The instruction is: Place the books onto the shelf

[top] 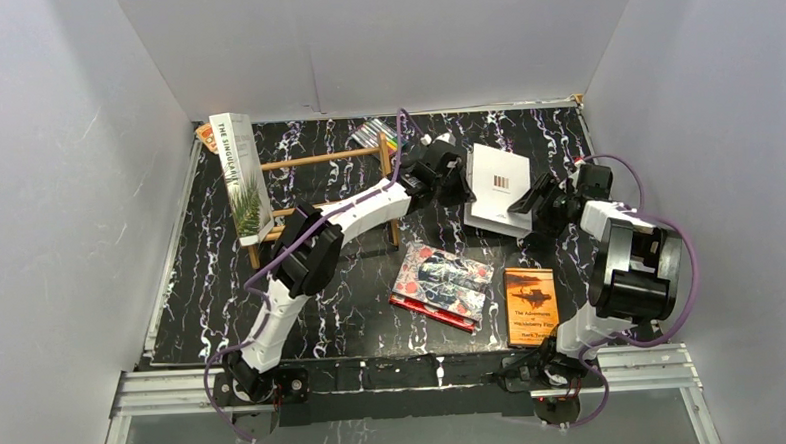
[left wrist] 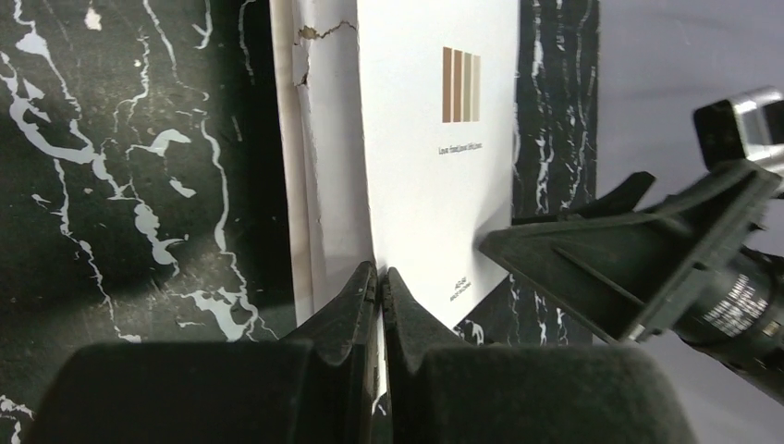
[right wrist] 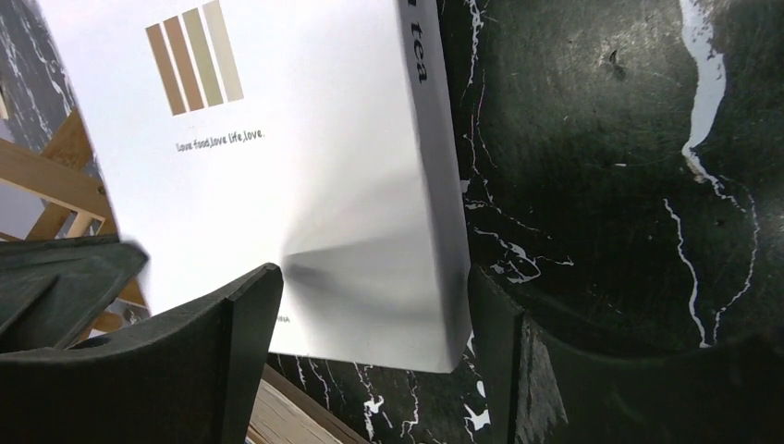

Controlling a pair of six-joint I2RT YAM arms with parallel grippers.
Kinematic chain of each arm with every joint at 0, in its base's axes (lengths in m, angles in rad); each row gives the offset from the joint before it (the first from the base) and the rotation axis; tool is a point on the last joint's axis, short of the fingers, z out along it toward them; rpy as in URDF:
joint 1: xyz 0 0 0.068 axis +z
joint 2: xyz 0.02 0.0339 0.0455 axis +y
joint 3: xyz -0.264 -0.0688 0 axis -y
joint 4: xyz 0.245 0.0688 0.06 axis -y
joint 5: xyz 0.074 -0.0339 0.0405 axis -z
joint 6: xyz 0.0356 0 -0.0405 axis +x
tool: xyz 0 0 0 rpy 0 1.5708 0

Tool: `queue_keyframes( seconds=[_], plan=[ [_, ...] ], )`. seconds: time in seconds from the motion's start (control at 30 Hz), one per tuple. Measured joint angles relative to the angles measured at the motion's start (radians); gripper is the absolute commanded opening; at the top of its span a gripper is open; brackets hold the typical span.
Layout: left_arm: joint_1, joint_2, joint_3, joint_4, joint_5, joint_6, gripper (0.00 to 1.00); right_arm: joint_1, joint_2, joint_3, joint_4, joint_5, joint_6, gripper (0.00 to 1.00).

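- You're looking at a black marble-pattern table (top: 364,328) with white veins, boxed in by plain pale walls (top: 68,196) on three sides.
- Back left stands the shelf (top: 326,159), and the palm-leaf book (top: 239,174) is upright at its left end.
- A small orange packet (top: 205,136) peeks out behind that book. The pack of markers (top: 380,134) lies just behind the shelf's right post.
- Your left arm stretches across the front of the shelf, covering its lower rails from above.
- Near the front edge lies the patterned book (top: 442,285) (dark blue, with a red spine). The thin orange book (top: 530,304) lies flat just to its right.
- Now the main one: the plain white book (top: 497,182) sits right of the shelf, between your two grippers, and it looks tipped up.
- It has a white cover with four brown-to-beige stripes over a small line of print. The spine carries dark lettering, and the cover (left wrist: 434,166) is cracked and torn along its hinge edge.
- The left gripper (left wrist: 380,282) is pinched tight on the cover's edge, with a sliver of white showing between the fingers.
- The right gripper (right wrist: 370,305) is spread wide and straddles the book's lower corner. You can't tell whether its pads touch the book.
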Motion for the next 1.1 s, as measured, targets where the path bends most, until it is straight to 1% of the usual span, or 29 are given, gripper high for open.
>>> queue_keyframes(
  seconds=[0.17, 0.33, 0.57, 0.87, 1.1],
  plan=[
    [-0.006, -0.035, 0.004, -0.015, 0.002, 0.024, 0.0, 0.005, -0.003, 0.0, -0.006, -0.002, 0.008, 0.83],
    [-0.006, -0.04, 0.011, -0.021, 0.031, 0.036, 0.0, 0.005, -0.033, -0.001, -0.003, -0.014, 0.032, 0.76],
    [-0.004, -0.047, 0.01, -0.023, 0.047, 0.049, 0.0, -0.002, -0.052, -0.092, 0.076, -0.045, 0.114, 0.73],
    [-0.016, -0.082, 0.006, -0.05, 0.044, 0.085, 0.0, -0.002, -0.08, -0.172, 0.177, -0.09, 0.195, 0.75],
    [-0.05, -0.19, -0.11, -0.058, 0.027, 0.092, 0.0, 0.001, -0.123, -0.217, 0.187, -0.121, 0.195, 0.77]
  ],
)
